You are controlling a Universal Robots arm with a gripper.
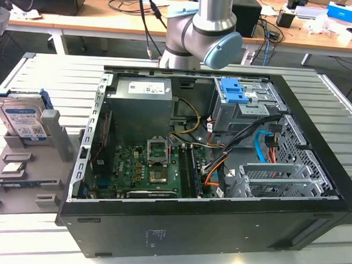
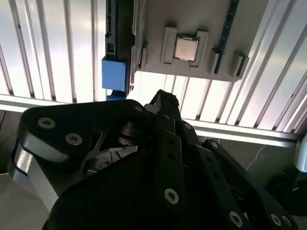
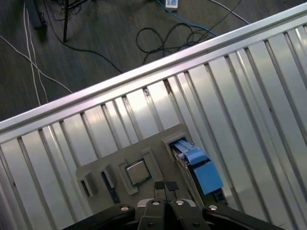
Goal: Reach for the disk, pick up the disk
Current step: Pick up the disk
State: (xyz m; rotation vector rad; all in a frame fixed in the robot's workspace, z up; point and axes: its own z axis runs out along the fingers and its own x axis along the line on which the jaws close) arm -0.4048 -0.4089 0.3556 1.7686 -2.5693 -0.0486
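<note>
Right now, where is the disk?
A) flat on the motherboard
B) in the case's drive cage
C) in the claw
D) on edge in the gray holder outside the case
D: the disk stands on edge in the gray holder at the exterior view's left, outside the computer case.

1. A silver slatted aluminium table top (image 1: 44, 68) spans the scene, and its ribs catch bright glare in both wrist views.
2. Beyond it in the exterior view stands a long light wooden desk (image 1: 99, 22).
3. The dark grey floor (image 3: 96, 28) carries loose black and white cables (image 3: 163, 36).
</note>
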